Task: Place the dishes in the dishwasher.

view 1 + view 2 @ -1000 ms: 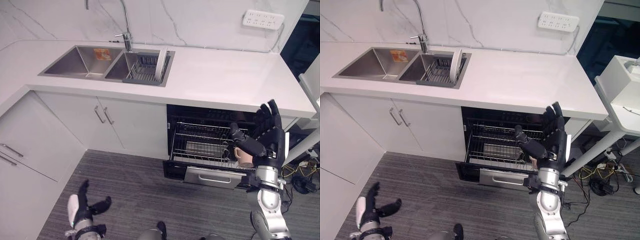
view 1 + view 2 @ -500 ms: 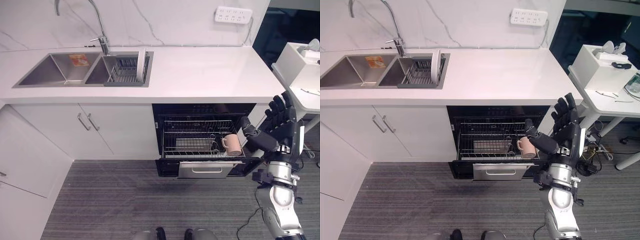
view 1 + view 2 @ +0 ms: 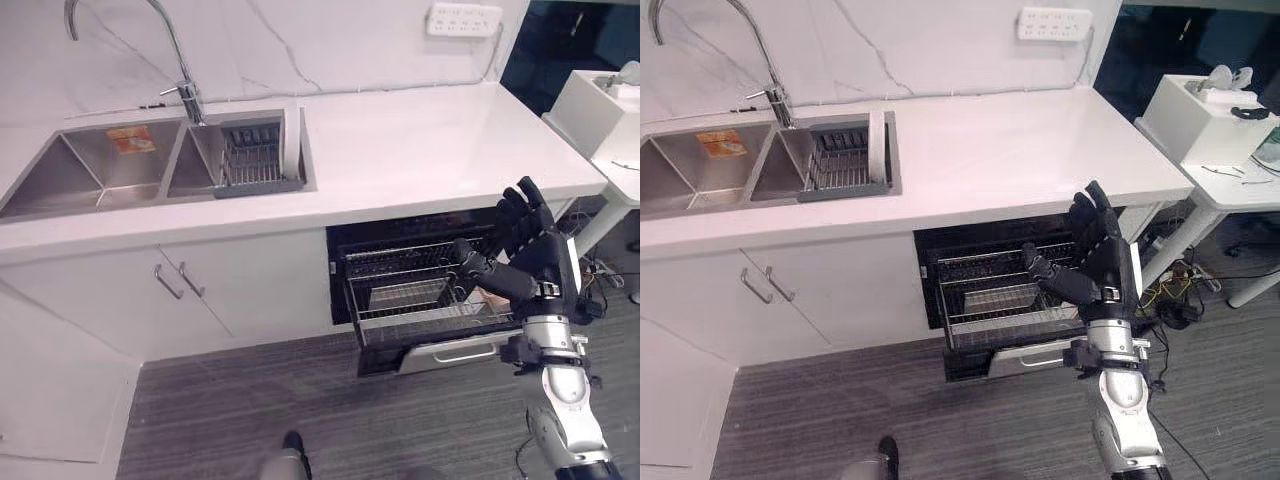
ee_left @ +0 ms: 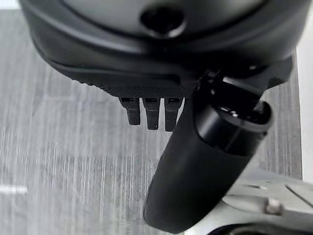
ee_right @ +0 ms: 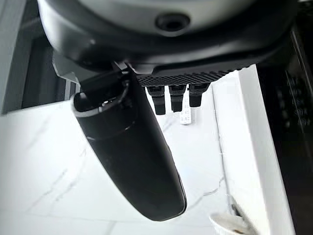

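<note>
From the left eye view, the white counter (image 3: pixel 420 150) runs across the room with a double steel sink (image 3: pixel 100 170) set into it, and a white round plate (image 3: pixel 291 143) stands on edge in the grey dish rack (image 3: pixel 250 160) in the sink's right basin. Below the counter, the black dishwasher (image 3: pixel 430 300) is open with its wire rack (image 3: pixel 420 295) pulled out, a steel rectangular tray (image 3: pixel 400 295) lying in it. The right hand (image 3: pixel 520 260) is raised in front of the rack's right end, its fingers (image 3: pixel 515 210) straight and spread, thumb reaching toward the rack, holding nothing; a pink cup (image 3: pixel 492 300) shows just behind the thumb at the rack's right end, though I cannot tell if it touches the hand. In the right eye view, the same right hand (image 3: pixel 1095 260) stands spread before the rack, and a white side table (image 3: pixel 1220 170) is off to the right. The left wrist view shows the left hand (image 4: pixel 205 161) over the grey striped floor (image 4: pixel 58 161), its fingers relaxed and empty. The right wrist view shows the right hand's thumb and short finger tips apart, with the counter beyond them.
</note>
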Motion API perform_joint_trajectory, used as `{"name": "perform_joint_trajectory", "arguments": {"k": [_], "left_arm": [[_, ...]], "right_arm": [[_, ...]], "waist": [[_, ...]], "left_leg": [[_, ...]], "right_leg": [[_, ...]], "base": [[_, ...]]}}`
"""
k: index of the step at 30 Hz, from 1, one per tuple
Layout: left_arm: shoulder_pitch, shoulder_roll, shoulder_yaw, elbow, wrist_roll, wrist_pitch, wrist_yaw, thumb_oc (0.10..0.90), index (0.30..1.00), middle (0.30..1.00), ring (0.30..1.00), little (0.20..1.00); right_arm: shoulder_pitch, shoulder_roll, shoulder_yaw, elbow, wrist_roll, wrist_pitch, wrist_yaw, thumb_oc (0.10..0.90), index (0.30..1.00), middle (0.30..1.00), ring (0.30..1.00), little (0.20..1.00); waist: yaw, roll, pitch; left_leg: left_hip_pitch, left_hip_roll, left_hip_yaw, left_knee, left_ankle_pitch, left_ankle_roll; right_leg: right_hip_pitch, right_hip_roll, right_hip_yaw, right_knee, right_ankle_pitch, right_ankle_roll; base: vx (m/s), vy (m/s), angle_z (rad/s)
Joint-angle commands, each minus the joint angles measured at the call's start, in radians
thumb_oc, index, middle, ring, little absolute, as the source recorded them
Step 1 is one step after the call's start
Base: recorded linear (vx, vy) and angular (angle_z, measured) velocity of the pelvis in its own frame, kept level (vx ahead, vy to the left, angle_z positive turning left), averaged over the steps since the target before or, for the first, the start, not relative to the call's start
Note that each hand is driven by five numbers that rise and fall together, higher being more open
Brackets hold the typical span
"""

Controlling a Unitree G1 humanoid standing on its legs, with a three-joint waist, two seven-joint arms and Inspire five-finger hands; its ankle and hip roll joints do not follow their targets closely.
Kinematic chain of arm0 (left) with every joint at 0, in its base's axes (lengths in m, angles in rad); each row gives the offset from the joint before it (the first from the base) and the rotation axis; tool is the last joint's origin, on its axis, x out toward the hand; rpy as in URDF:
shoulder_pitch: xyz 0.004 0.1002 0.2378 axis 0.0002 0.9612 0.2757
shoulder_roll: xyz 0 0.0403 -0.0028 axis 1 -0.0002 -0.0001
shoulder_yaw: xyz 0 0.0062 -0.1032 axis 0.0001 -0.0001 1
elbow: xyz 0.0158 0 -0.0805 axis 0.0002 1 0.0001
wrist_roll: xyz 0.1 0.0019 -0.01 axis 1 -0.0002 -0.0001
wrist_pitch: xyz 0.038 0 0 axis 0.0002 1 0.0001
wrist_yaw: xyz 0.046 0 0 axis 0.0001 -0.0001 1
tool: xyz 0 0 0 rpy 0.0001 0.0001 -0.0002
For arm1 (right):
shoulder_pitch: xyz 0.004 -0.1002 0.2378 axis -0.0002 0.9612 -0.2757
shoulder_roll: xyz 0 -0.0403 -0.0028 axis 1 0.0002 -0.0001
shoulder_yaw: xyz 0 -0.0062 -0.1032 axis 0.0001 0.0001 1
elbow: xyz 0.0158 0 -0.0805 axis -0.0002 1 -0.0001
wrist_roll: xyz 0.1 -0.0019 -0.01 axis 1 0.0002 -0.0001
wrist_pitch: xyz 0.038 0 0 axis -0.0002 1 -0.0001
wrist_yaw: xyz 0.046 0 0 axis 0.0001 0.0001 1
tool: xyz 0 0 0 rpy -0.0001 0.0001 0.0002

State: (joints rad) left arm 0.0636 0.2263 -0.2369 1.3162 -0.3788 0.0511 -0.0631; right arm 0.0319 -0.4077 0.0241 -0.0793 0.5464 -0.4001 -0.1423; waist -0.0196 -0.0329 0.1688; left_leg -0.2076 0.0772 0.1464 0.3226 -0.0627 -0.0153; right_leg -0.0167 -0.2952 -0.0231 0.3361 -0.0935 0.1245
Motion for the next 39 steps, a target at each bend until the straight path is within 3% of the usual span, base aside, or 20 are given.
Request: {"name": "perform_joint_trajectory", "arguments": {"k": [1, 5, 6, 7, 9, 13, 15, 17, 19, 20, 22, 24, 25, 26, 27, 28, 30, 32, 34, 39], "left_arm": [[-0.053, -0.070, -0.017, -0.071, -0.022, 0.029, -0.140, 0.800, 0.900, 0.900, 0.900, 0.900], [-0.068, -0.067, -0.073, -0.076, 0.043, 0.021, -0.134, 0.800, 0.900, 0.900, 0.900, 0.900], [-0.067, -0.064, -0.092, -0.085, 0.030, 0.028, -0.119, 0.800, 0.900, 0.900, 0.900, 0.900], [-0.074, -0.058, -0.099, -0.089, 0.010, 0.042, -0.115, 0.800, 0.900, 0.900, 0.900, 0.900], [-0.075, -0.057, -0.090, -0.089, 0.008, 0.038, -0.112, 0.800, 0.900, 0.900, 0.900, 0.900], [-0.057, -0.057, -0.067, -0.096, 0.035, 0.015, -0.085, 0.800, 0.900, 0.900, 0.900, 0.900], [-0.042, -0.059, -0.048, -0.090, 0.041, -0.003, -0.081, 0.800, 0.900, 0.900, 0.900, 0.900], [-0.042, -0.058, -0.010, -0.111, -0.069, -0.021, -0.055, 0.800, 0.900, 0.900, 0.900, 0.900], [-0.038, -0.060, 0.007, -0.132, -0.052, -0.034, -0.059, 0.800, 0.900, 0.900, 0.900, 0.900], [-0.037, -0.060, 0.009, -0.135, -0.051, -0.038, -0.059, 0.800, 0.900, 0.900, 0.900, 0.900], [-0.022, -0.065, 0.040, -0.168, -0.065, -0.045, -0.047, 0.800, 0.900, 0.900, 0.900, 0.900], [-0.017, -0.059, 0.061, -0.176, -0.045, -0.024, -0.037, 0.800, 0.900, 0.900, 0.900, 0.900], [-0.008, -0.055, 0.068, -0.171, -0.005, -0.021, -0.038, 0.800, 0.900, 0.900, 0.900, 0.900], [-0.008, -0.055, 0.066, -0.169, 0.001, -0.019, -0.042, 0.800, 0.900, 0.900, 0.900, 0.900], [-0.008, -0.059, 0.060, -0.163, 0.005, -0.015, -0.046, 0.800, 0.900, 0.900, 0.900, 0.900], [-0.009, -0.060, 0.057, -0.161, 0.005, -0.013, -0.045, 0.800, 0.900, 0.900, 0.900, 0.900], [-0.022, -0.066, 0.031, -0.127, 0.046, -0.029, -0.057, 0.800, 0.900, 0.900, 0.900, 0.900], [-0.028, -0.072, 0.013, -0.118, 0.057, -0.036, -0.042, 0.800, 0.900, 0.900, 0.900, 0.900], [-0.035, -0.067, -0.009, -0.103, 0.057, -0.057, -0.050, 0.800, 0.900, 0.900, 0.900, 0.900], [-0.060, -0.059, -0.026, -0.080, 0.024, -0.039, -0.033, 0.800, 0.900, 0.900, 0.900, 0.900]], "right_arm": [[-0.121, -0.034, -0.033, -0.102, 0.013, -0.073, -0.018, 0.800, 0.900, 0.900, 0.900, 0.900], [-0.129, -0.015, -0.026, -0.106, -0.005, -0.062, -0.021, 0.800, 0.900, 0.900, 0.900, 0.900], [-0.136, -0.018, -0.024, -0.098, 0.011, -0.068, -0.019, 0.800, 0.900, 0.900, 0.900, 0.900], [-0.145, -0.028, -0.025, -0.099, 0.006, -0.078, -0.041, 0.800, 0.900, 0.900, 0.900, 0.900], [-0.146, -0.036, -0.034, -0.111, 0.006, -0.079, -0.046, 0.800, 0.900, 0.900, 0.900, 0.900], [-0.164, -0.049, -0.049, -0.129, 0.037, -0.098, -0.050, 0.800, 0.900, 0.900, 0.900, 0.900], [-0.164, -0.051, -0.066, -0.136, 0.050, -0.133, -0.054, 0.800, 0.900, 0.900, 0.900, 0.900], [-0.181, -0.047, -0.053, -0.103, 0.028, -0.159, -0.063, 0.800, 0.900, 0.900, 0.900, 0.900], [-0.174, -0.047, -0.046, -0.110, 0.003, -0.154, -0.057, 0.800, 0.900, 0.900, 0.900, 0.900], [-0.174, -0.047, -0.044, -0.110, 0.003, -0.154, -0.054, 0.800, 0.900, 0.900, 0.900, 0.900], [-0.168, -0.038, -0.029, -0.104, -0.020, -0.157, -0.036, 0.800, 0.900, 0.900, 0.900, 0.900], [-0.158, -0.032, -0.029, -0.106, -0.012, -0.156, -0.005, 0.800, 0.900, 0.900, 0.900, 0.900], [-0.176, -0.025, -0.009, -0.110, 0.031, -0.142, 0.046, 0.800, 0.900, 0.900, 0.900, 0.900], [-0.181, -0.023, -0.005, -0.111, 0.027, -0.140, 0.051, 0.800, 0.900, 0.900, 0.900, 0.900], [-0.198, -0.023, 0.015, -0.119, 0.007, -0.130, 0.053, 0.800, 0.900, 0.900, 0.900, 0.900], [-0.205, -0.026, 0.023, -0.122, 0.007, -0.126, 0.051, 0.800, 0.900, 0.900, 0.900, 0.900], [-0.243, -0.032, 0.070, -0.135, -0.002, -0.123, 0.037, 0.800, 0.900, 0.900, 0.900, 0.900], [-0.250, -0.035, 0.080, -0.140, 0.001, -0.125, 0.042, 0.800, 0.900, 0.900, 0.900, 0.900], [-0.253, -0.033, 0.098, -0.156, 0.010, -0.124, 0.058, 0.800, 0.900, 0.900, 0.900, 0.900], [-0.272, -0.033, 0.127, -0.188, 0.040, -0.036, 0.108, 0.800, 0.900, 0.900, 0.900, 0.900]], "waist": [[-0.018, 0.031, -0.047], [-0.021, 0.041, -0.030], [-0.022, 0.040, -0.026], [-0.038, 0.032, -0.021], [-0.049, 0.026, -0.016], [-0.072, -0.014, -0.002], [-0.077, -0.019, -0.012], [-0.059, -0.034, -0.028], [-0.044, -0.050, -0.020], [-0.041, -0.052, -0.017], [-0.022, -0.068, 0.007], [-0.011, -0.061, 0.011], [0.012, -0.046, 0.019], [0.016, -0.043, 0.020], [0.029, -0.023, 0.021], [0.034, -0.012, 0.023], [0.045, 0.020, 0.016], [0.047, 0.023, 0.003], [0.043, 0.026, -0.014], [0.044, 0.023, -0.039]], "left_leg": [[0.021, 0.020, -0.095, -0.023, 0.011, 0.012], [0.064, 0.018, -0.040, -0.023, -0.019, 0.042], [0.072, 0.016, -0.030, -0.023, -0.027, 0.046], [0.083, 0.002, -0.022, -0.023, -0.039, 0.048], [0.093, -0.005, -0.012, -0.023, -0.046, 0.043], [0.138, -0.054, 0.007, -0.023, -0.085, 0.045], [0.155, -0.072, 0.006, -0.023, -0.100, 0.046], [0.197, -0.097, -0.003, -0.023, -0.058, 0.032], [0.212, -0.102, -0.008, 0.004, 0.029, 0.016], [0.206, -0.100, -0.011, 0.021, 0.042, 0.011], [0.075, -0.079, -0.030, 0.281, 0.108, -0.013], [0.035, -0.070, -0.041, 0.269, 0.117, -0.010], [0.031, -0.064, -0.056, 0.117, 0.142, -0.012], [0.033, -0.059, -0.056, 0.082, 0.151, -0.014], [0.009, -0.021, -0.067, -0.023, 0.193, -0.030], [-0.016, -0.003, -0.079, -0.023, 0.195, -0.037], [-0.115, 0.078, -0.101, -0.023, 0.205, -0.069], [-0.125, 0.094, -0.087, -0.023, 0.178, -0.073], [-0.103, 0.091, -0.074, -0.023, 0.131, -0.068], [-0.038, 0.038, -0.094, -0.023, 0.059, -0.047]], "right_leg": [[0.047, 0.123, -0.077, -0.036, 0.080, 0.020], [-0.017, 0.104, -0.140, 0.092, 0.136, 0.018], [-0.032, 0.123, -0.149, 0.090, 0.135, 0.016], [-0.050, 0.185, -0.159, 0.029, 0.116, 0.006], [-0.048, 0.213, -0.175, -0.029, 0.113, -0.005], [-0.155, 0.218, -0.184, -0.036, 0.132, -0.006], [-0.162, 0.224, -0.172, -0.036, 0.093, -0.026], [-0.130, 0.227, -0.134, -0.036, 0.054, -0.053], [-0.111, 0.218, -0.124, -0.036, 0.038, -0.071], [-0.106, 0.218, -0.123, -0.036, 0.036, -0.075], [-0.075, 0.222, -0.096, -0.036, 0.031, -0.102], [-0.063, 0.230, -0.086, -0.036, 0.024, -0.103], [-0.041, 0.250, -0.061, -0.036, -0.003, -0.092], [-0.036, 0.253, -0.058, -0.036, -0.008, -0.090], [-0.018, 0.268, -0.051, -0.036, -0.029, -0.084], [-0.010, 0.277, -0.047, -0.036, -0.036, -0.081], [0.024, 0.281, -0.049, -0.036, -0.064, -0.073], [0.027, 0.258, -0.068, -0.036, -0.069, -0.061], [0.025, 0.229, -0.095, -0.036, -0.068, -0.045], [-0.001, 0.194, -0.124, -0.036, -0.051, -0.032]], "base": [[0.17, 0.275, -0.05], [0.11, 0.153, -0.24], [0.11, 0.018, -0.61], [0.12, 0.008, -0.54], [0.13, -0.018, -0.38], [0.18, -0.078, -0.13], [0.29, -0.130, 0.06], [0.36, -0.171, 0.18], [0.18, -0.120, 0.08], [0.11, -0.120, 0.08], [0.15, -0.124, 0.21], [0.24, 0.047, 0.10], [0.29, 0.179, -0.25], [0.32, 0.288, -0.35], [0.19, 0.214, -0.42], [0.25, 0.283, -0.41], [0.26, 0.301, -0.40], [0.13, 0.220, -0.26], [0.08, 0.164, -0.18], [0.06, 0.071, -0.02]]}}
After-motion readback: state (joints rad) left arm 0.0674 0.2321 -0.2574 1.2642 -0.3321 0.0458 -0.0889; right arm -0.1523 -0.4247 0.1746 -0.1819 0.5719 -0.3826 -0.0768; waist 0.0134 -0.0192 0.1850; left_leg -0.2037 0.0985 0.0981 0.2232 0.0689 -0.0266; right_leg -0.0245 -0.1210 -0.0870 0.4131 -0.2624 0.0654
